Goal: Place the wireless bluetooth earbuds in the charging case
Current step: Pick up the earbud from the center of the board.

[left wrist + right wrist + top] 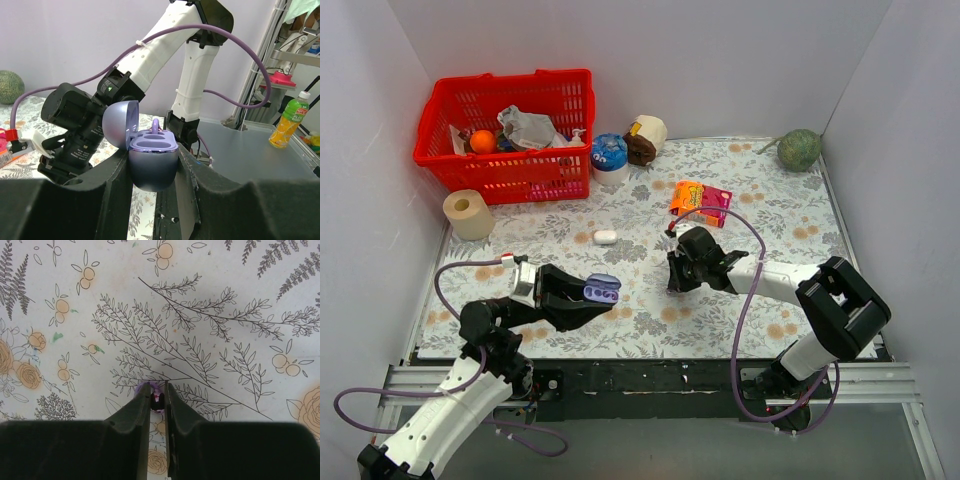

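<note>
Right gripper [157,388] is pointing down at the table at a slant, jaws pinched narrow with a purple earbud [158,401] caught between the tips. I honestly can't tell from the wrist cam whether the bud is off the cloth yet or just squeezed against it.

What matters next is that the case [152,167] is off to the left of that gripper and a touch nearer, with bare table between them. It's not on the table: the left gripper [152,177] has it clamped by the round bottom and holds it up. The lid is flipped open and the sockets face up. There might already be a bud stem poking out of the far socket, but it's hard to say.

So I'd guess the right arm has to carry the bud left and come down onto the open socket from above.
</note>
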Motion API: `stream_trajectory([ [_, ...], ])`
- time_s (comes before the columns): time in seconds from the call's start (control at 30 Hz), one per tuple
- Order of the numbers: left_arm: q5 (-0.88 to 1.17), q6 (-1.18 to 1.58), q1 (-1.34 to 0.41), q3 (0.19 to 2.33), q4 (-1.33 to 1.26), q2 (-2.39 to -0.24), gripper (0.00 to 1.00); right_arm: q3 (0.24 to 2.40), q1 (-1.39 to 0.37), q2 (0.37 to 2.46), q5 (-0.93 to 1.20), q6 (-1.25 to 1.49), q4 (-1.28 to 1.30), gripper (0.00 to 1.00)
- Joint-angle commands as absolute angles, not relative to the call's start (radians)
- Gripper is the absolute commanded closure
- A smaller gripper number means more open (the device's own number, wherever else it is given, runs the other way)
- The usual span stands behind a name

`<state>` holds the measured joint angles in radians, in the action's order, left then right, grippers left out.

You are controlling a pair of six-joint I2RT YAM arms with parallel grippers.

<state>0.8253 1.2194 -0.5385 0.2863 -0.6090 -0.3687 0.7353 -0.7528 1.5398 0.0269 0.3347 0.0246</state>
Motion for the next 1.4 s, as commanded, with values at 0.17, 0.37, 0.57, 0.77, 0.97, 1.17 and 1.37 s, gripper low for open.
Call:
stream_trajectory([
  [0.17,0.801,1.218,-0.540,0.276,-0.627,-0.370,1.00,0.761,-0.750,1.473,0.012,0.301,0.055,0.96],
  [0.37,0.799,1.215,-0.540,0.278,-0.635,-0.383,1.00,0.781,-0.750,1.405,0.012,0.265,0.078,0.99],
  [0.57,0.795,1.210,-0.540,0.276,-0.637,-0.394,1.00,0.811,-0.750,1.379,0.034,0.239,0.149,0.85],
  [0.77,0.792,1.221,-0.540,0.275,-0.650,-0.403,1.00,0.769,-0.750,1.368,0.028,0.264,0.143,0.57],
  [0.97,0.793,1.216,-0.540,0.284,-0.638,-0.407,1.00,0.764,-0.733,1.397,-0.072,0.304,0.120,0.51],
  [1.17,0.788,1.215,-0.538,0.282,-0.626,-0.397,1.00,0.799,-0.704,1.492,-0.048,0.321,0.094,0.50],
  [1.37,0.782,1.212,-0.540,0.270,-0.618,-0.380,1.00,0.821,-0.704,1.562,-0.055,0.333,0.084,0.50],
])
